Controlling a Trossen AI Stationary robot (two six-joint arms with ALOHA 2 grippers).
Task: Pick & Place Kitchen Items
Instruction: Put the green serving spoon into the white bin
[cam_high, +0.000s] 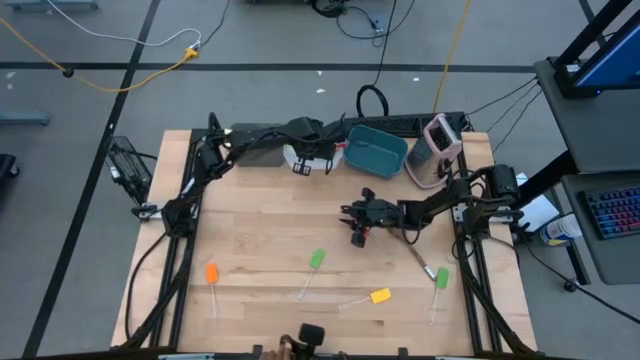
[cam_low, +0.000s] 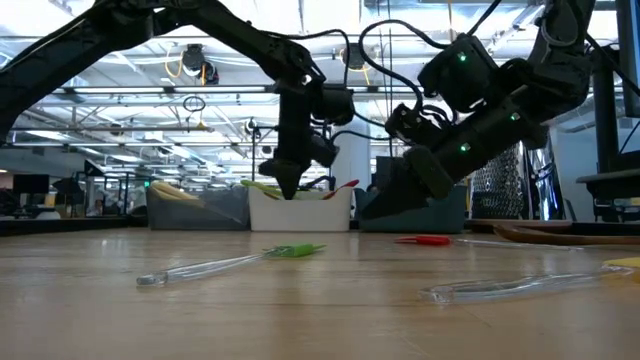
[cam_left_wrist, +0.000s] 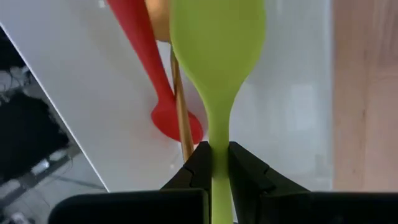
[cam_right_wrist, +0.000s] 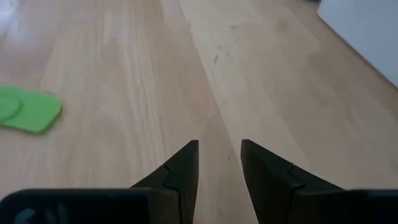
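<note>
Over the white tub (cam_high: 303, 158) at the desk's far edge, left gripper (cam_left_wrist: 214, 163) pinches green spoon (cam_left_wrist: 216, 56) handle; right gripper (cam_right_wrist: 219, 163) mid-desk, jaws apart, empty.

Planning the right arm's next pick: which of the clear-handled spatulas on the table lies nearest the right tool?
The green-headed spatula mid-table, just in front of the right tool. The second green one, the yellow and the orange lie farther off.

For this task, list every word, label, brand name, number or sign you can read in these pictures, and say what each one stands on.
None can be read.
Teal tub: no lettering shows.
Pink-and-grey appliance: no marking legible.
Green spoon held by the left gripper: plain.
Keyboard beside the table: key legends too small.
</note>
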